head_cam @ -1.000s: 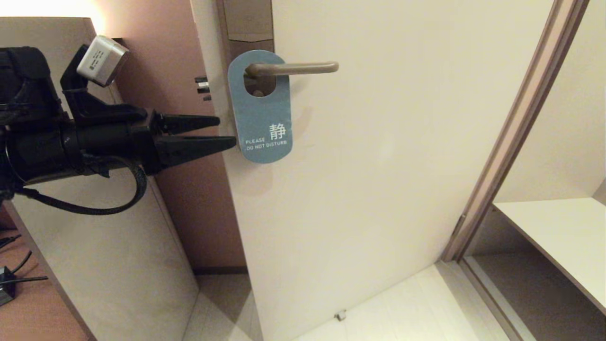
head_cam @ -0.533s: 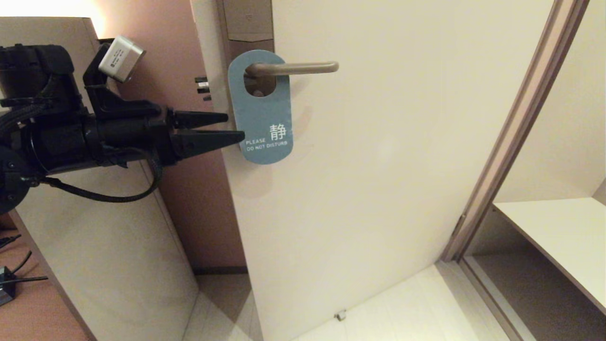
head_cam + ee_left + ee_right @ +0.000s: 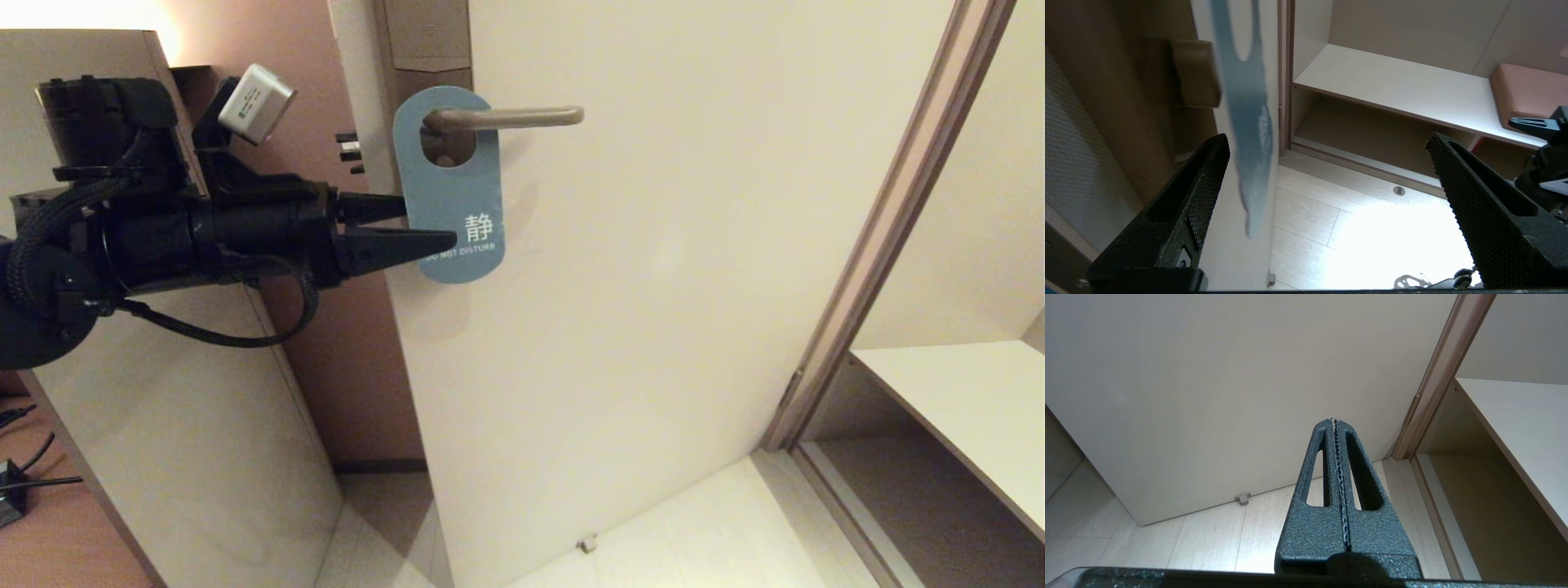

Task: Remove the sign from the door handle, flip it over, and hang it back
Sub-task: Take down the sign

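Observation:
The blue-grey sign, reading "DO NOT DISTURB", hangs by its oval hole on the door handle, a horizontal brownish lever. My left gripper comes in level from the left and is open. Its near finger overlaps the sign's lower left corner, and the far finger goes behind the sign's left edge. In the left wrist view the sign hangs edge-on between the wide-apart fingers, close to one of them and not clamped. My right gripper is shut and empty, parked low and pointing at the door.
The cream door stands ajar, with its frame to the right and a low shelf beyond. A tall panel stands at the left under my arm. A small door stop sits at the door's bottom edge.
My left gripper has moved right to the sign, still open, and its near finger now covers the word "PLEASE". The sign and handle have not moved.

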Available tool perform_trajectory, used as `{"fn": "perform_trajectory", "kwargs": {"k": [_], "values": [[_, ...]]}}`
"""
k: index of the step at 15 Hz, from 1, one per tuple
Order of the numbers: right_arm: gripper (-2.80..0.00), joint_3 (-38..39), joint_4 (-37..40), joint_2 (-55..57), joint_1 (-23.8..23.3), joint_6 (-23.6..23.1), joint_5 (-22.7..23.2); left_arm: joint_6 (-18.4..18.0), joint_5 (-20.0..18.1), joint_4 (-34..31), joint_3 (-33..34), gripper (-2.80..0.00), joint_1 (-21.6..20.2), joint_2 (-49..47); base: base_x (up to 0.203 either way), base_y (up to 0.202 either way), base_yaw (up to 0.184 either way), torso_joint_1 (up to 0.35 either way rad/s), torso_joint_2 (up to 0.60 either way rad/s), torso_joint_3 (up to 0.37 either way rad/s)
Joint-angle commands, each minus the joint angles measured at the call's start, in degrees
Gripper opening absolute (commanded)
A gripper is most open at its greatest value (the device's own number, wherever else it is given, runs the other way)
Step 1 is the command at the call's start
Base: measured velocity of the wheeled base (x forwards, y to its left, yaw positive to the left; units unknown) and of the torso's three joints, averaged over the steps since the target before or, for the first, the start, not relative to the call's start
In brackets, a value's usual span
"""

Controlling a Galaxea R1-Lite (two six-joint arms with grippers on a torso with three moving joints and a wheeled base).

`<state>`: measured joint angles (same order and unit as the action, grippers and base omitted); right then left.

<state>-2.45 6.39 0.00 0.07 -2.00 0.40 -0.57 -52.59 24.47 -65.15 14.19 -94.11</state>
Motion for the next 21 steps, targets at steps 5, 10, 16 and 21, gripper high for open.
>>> {"fn": "perform_trajectory", "kwargs": {"k": [5,10,16,21], "values": [[-2.80,0.0,0.0,0.0,0.0,0.0,0.0,-0.6,-0.1,0.4,-3.2,0.00,0.1,-4.8,0.000,0.000,0.000,0.000,0.00,0.000],[-2.80,0.0,0.0,0.0,0.0,0.0,0.0,-0.6,3.2,0.4,-5.6,0.00,0.2,-7.6,0.000,0.000,0.000,0.000,0.00,0.000],[-2.80,0.0,0.0,0.0,0.0,0.0,0.0,-0.6,3.9,2.0,-6.4,0.00,1.0,-8.8,0.000,0.000,0.000,0.000,0.00,0.000],[-2.80,0.0,0.0,0.0,0.0,0.0,0.0,-0.6,4.2,4.0,-6.3,0.00,0.7,-9.7,0.000,0.000,0.000,0.000,0.00,0.000]]}}
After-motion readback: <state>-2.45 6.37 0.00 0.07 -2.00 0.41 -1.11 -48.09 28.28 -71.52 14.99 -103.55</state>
